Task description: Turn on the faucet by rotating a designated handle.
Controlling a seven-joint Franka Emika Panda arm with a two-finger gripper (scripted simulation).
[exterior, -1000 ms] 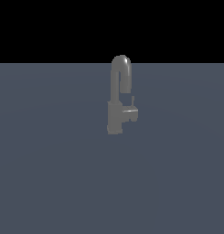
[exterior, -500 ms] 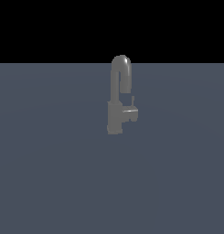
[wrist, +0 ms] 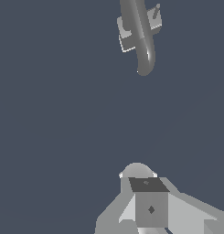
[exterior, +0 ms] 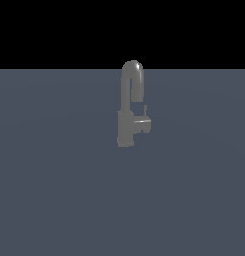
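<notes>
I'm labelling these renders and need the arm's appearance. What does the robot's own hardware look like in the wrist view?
Only the gripper shows: blocky, faceted, pale grey-white panels around a darker grey square face bearing a small dark diamond mark, with a rounded light dome behind it. No cables or lettering are visible. The arm is absent from the exterior view.

Matte grey faucet (exterior: 130, 107) on slate-blue floor (exterior: 54, 190).
</notes>
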